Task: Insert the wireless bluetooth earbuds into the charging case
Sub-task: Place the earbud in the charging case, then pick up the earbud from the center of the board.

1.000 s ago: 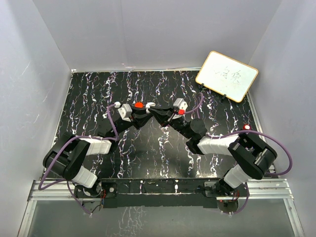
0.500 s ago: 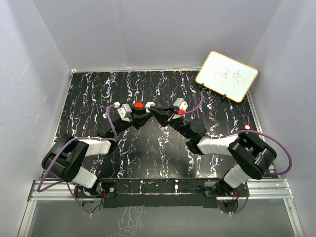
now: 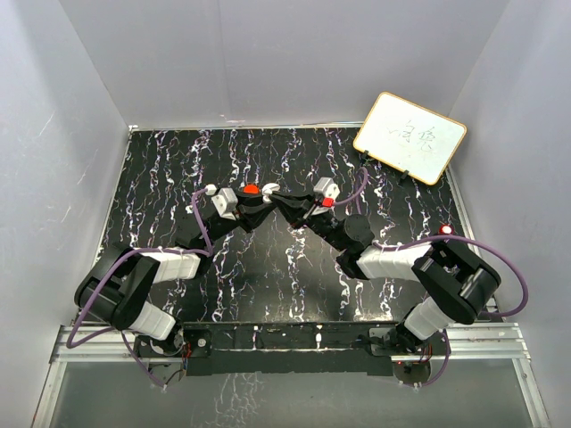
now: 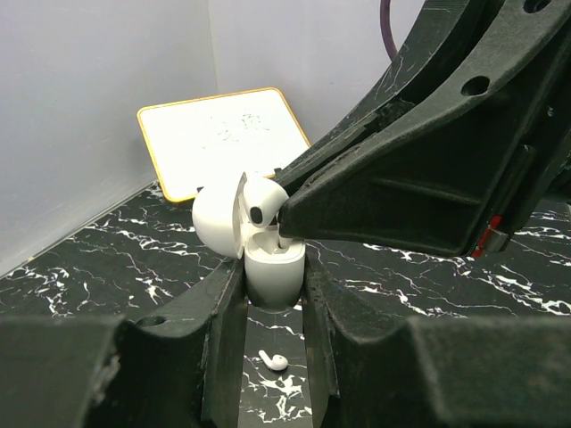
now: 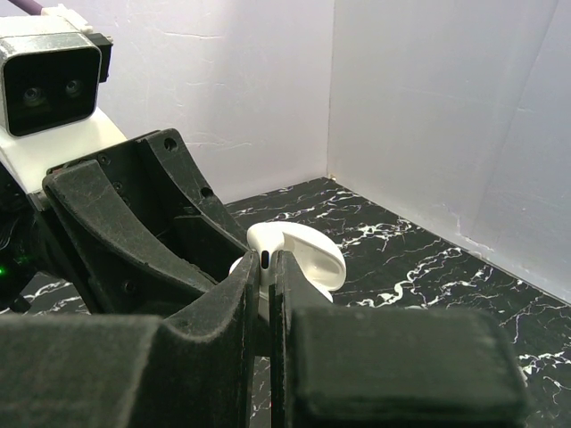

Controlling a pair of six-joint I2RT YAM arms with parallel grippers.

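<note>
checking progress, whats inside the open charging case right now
One white earbud, pinched by the right gripper, sits at the mouth of the charging case. The sockets are covered by that gripper, so they cannot be seen. A second earbud lies on the table below.

The charging case (image 4: pixel 274 272) looks glossy white plastic (quite smooth), the table (image 4: pixel 89 259) black marble-patterned.

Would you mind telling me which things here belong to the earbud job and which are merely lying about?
Part of the job:
charging case, lid open, held by the left gripper
earbud pinched in the right gripper, at the case
second earbud on the table

Lying about:
whiteboard, far right corner
</note>
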